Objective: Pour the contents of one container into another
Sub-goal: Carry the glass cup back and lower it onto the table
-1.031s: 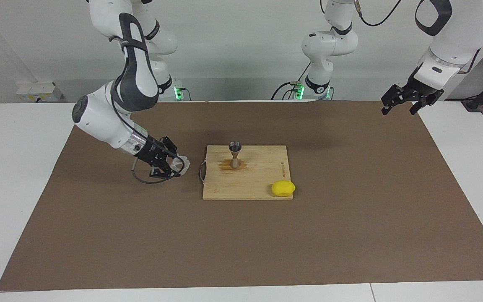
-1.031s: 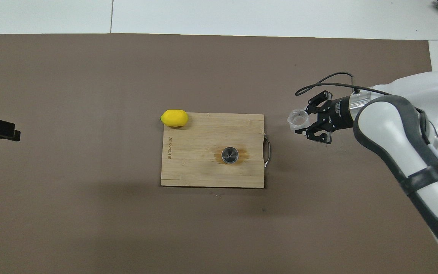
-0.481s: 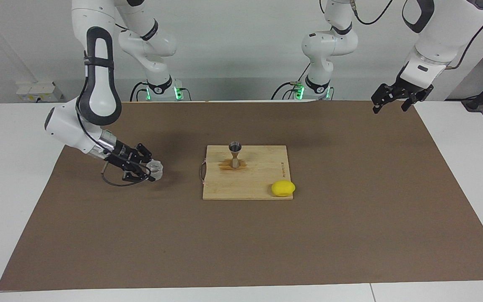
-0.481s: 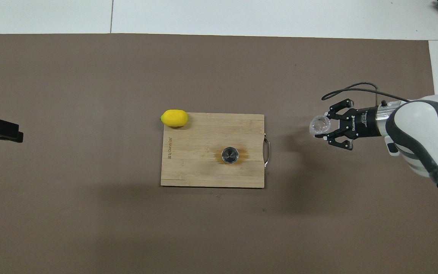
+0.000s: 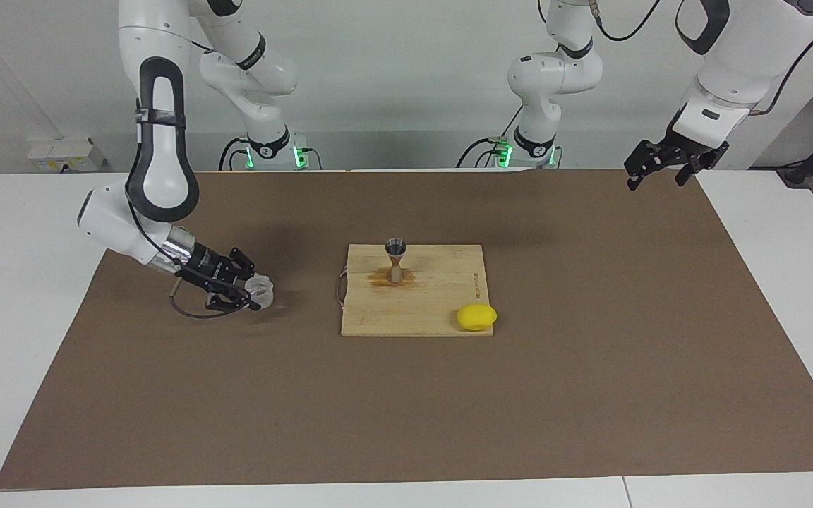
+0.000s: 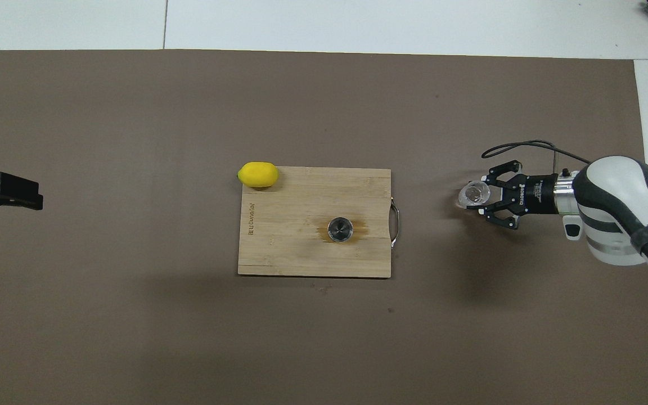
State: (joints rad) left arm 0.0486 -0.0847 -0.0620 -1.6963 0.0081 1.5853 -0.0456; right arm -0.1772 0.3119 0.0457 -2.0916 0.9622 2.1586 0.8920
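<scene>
Count: two arms, two grippers, one glass cup, one jigger, one cutting board, one lemon, one brown mat.

Facing view, left to right:
- Right gripper, low over the mat toward the right arm's end of the table; fingers closed on the glass cup, which sits upright at or just above the mat. Contact with the mat cannot be told.
- Cutting board at the middle of the mat, metal handle toward the right arm's end.
- Jigger upright on the board, on a darker stain in the wood.
- Lemon at the board's corner farthest from the robots, toward the left arm's end.
- Left gripper, raised over the mat's edge at the left arm's end, empty, fingers spread wide; this arm waits.

Change from a second ago: the right gripper carried the cup away from the board's handle, out toward its own end of the table, and lowered it. The cup was tilted then and now stands level. The left gripper drew up and slightly inward. Jigger, board and lemon have not shifted.

View differences: the overhead view looks straight into the cup's mouth and the jigger's bowl, and shows only the left gripper's tip. The facing view shows more of both arms, and it alone shows the jigger's hourglass profile.
</scene>
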